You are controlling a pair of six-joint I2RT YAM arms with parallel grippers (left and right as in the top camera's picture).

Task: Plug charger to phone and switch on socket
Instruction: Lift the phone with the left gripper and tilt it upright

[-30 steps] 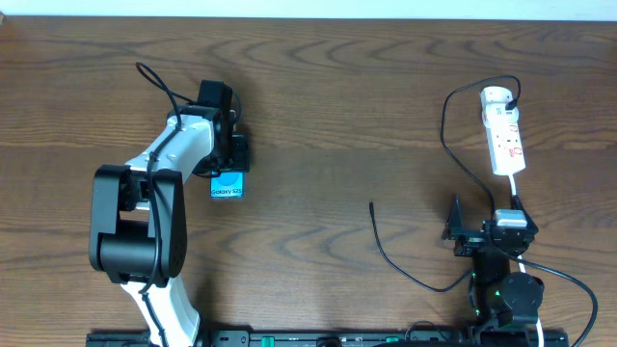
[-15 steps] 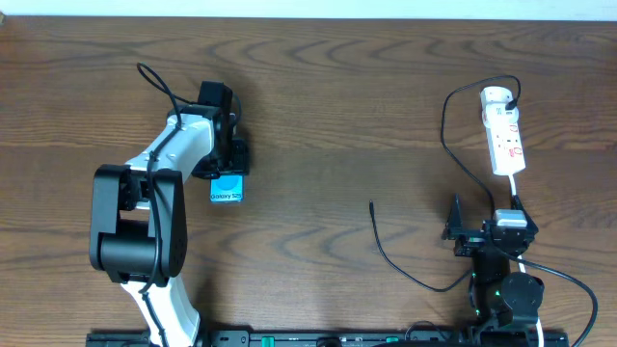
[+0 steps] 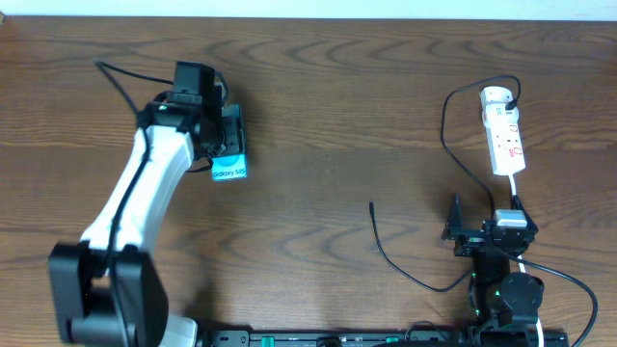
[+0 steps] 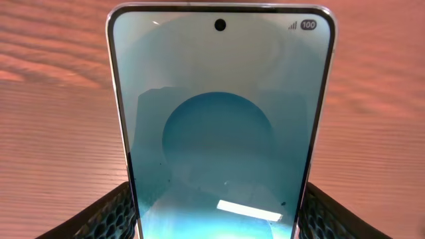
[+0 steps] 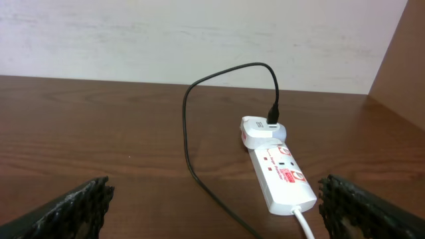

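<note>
- Far left: the left gripper (image 4: 214, 214) is partly closed, its jaws clamped on both long edges of the phone (image 3: 228, 164). The screen faces the wrist camera.
- The phone is held above the left-centre of the table (image 3: 318, 116). I can't see its charging port.
- This looks like the lifting step, bringing the phone up off the table. The grip needs to stay square on the edges, and the port end should be kept free of the fingers.
- Centre: the charger (image 3: 386, 258) lies loose, and its plug tip (image 3: 372, 204) is well apart from the phone.
- Right: the right gripper (image 5: 216, 199) is spread fully wide and holds nothing. It should take the cable just behind the tip, so the plug stays stiff.
- Far right: the socket (image 3: 505, 135) lies beyond that gripper with the charger's other end plugged in. Its switch comes last.
</note>
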